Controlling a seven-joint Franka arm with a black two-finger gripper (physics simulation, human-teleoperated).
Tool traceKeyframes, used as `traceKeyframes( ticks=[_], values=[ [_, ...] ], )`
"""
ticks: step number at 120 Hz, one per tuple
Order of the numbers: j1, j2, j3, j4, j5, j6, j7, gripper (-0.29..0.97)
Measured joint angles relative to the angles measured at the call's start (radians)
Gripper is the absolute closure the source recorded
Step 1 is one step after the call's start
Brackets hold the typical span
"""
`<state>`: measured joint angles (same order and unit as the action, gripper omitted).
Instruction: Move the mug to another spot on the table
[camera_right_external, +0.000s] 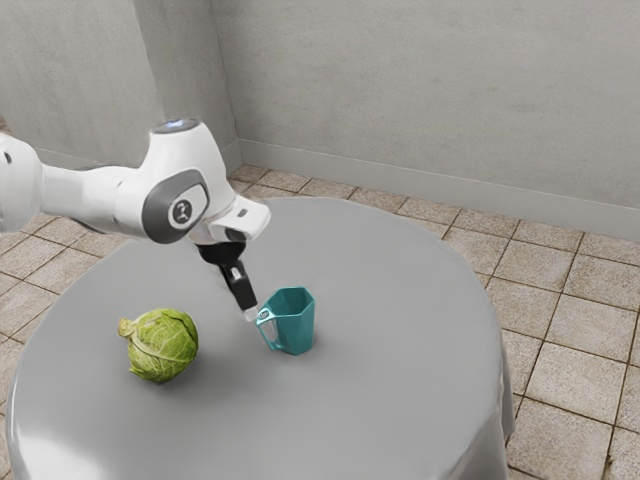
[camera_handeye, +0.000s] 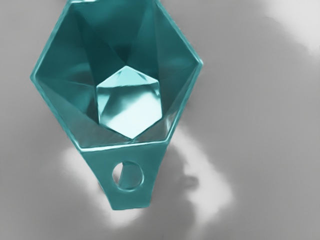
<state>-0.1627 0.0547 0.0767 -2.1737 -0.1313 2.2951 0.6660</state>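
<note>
Gripper (camera_right_external: 248, 308) is angled down, tip right at the mug's handle (camera_right_external: 266, 320). From the side I can't tell if it is spread or closed, or whether it's touching the handle yet. The wrist view puts the handle (camera_handeye: 129, 185) straight under the hand.

Mug (camera_right_external: 292, 320) stands upright on the table (camera_right_external: 400, 330), mouth up, handle turned toward the gripper, body just beyond it. It hasn't been lifted.

Risks, nearest first:
- If the gripper is closed, going lower lands it on top of the handle. That shoves or tips the mug instead of gripping it.
- The handle is a loop down the mug's side, with a hole (camera_handeye: 129, 185) in its flat top. A pinch there sits well off the mug's (camera_handeye: 125, 100) centre, so I expect the body to swing down or twist in the grip on lift.
- A partial catch on the handle's edge probably slips, dropping the mug on its side.
- The mug's walls are faceted and taper to a small base. A sideways nudge from the tip could tip it over or spin the handle away.
- The arm comes in at a slant, so a drag along the table could snag and topple it.

Further out, the cabbage (camera_right_external: 160, 345) sits to the left of the gripper, away from the mug. It's round and would roll if a carry that way hits it. The table rim curves past the mug, with tiled floor (camera_right_external: 570, 320) beyond, so I'd set down well inside it.
</note>
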Motion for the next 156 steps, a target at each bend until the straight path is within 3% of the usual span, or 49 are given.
traceKeyframes(
  ticks=[26, 47, 91, 156],
  values=[
    [0.050, 0.023, 0.000, -0.075, -0.063, 0.134, 0.115, 0.06],
    [0.029, 0.048, -0.002, -0.128, -0.091, 0.219, 0.179, 0.07],
    [0.019, 0.115, -0.018, -0.124, -0.263, 0.346, 0.264, 0.08],
    [0.011, 0.152, -0.028, -0.120, -0.337, 0.459, 0.330, 0.40]
  ],
)
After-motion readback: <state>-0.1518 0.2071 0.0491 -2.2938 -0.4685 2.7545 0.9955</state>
